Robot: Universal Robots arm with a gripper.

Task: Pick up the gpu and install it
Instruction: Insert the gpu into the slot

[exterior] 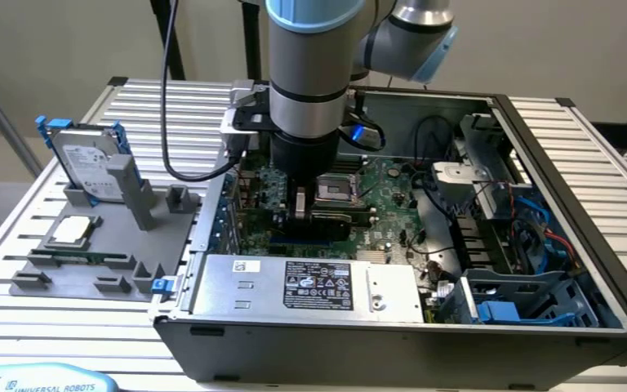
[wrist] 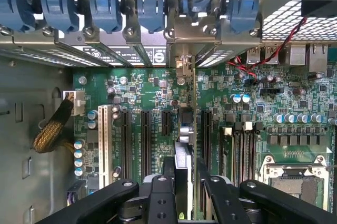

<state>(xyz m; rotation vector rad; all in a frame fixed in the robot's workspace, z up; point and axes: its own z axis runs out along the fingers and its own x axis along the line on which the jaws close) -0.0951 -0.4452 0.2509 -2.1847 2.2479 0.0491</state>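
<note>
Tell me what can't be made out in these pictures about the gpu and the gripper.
- gpu: wrist view shows it edge-on between the gripper fingers; its lower edge is hidden by its own body, so whether it sits in a slot is unclear.
- Exterior view: the arm hides most of the card over the motherboard.
- Gripper body: cut off by the wrist view's edge.
- Label on the power supply: too small to read.

Arm: silver-grey cylindrical segments, light blue joint caps; black cable trailing from wrist; blue glow at wrist side; gripper: black linkage bars, round pivot screws, black fingers.
</note>
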